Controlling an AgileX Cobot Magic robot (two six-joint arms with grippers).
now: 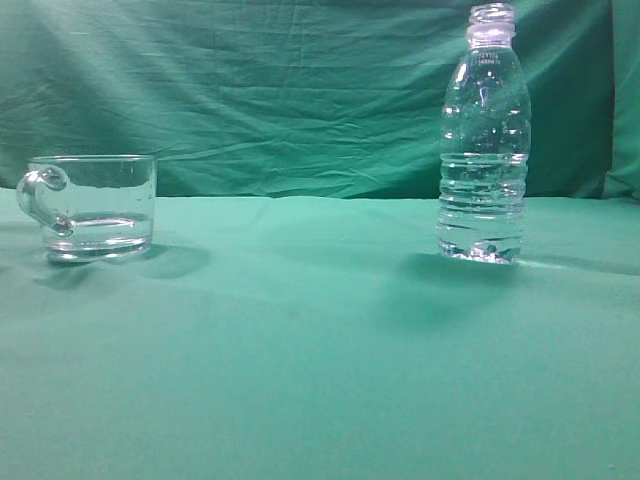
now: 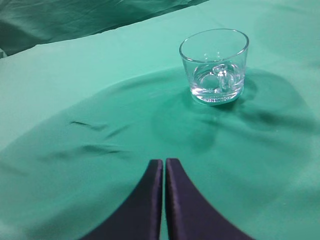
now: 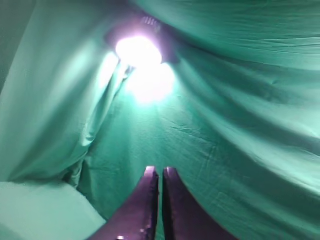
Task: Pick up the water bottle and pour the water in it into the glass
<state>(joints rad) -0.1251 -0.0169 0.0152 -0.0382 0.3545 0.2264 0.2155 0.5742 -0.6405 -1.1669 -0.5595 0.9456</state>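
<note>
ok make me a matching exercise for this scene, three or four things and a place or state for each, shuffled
1. clear ribbed plastic bottle
2. short clear glass mug with loop handle
3. left gripper's dark fingers
4. green cloth

a. pressed together, above the cloth
b. upright on the right, capless, part full of clear liquid
c. covers the table
d. stands on the left

Pairs: 1-b, 2-d, 3-a, 4-c

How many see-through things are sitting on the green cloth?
2: the glass on the left, the water bottle standing upright on the right. None seems hidden.
</note>
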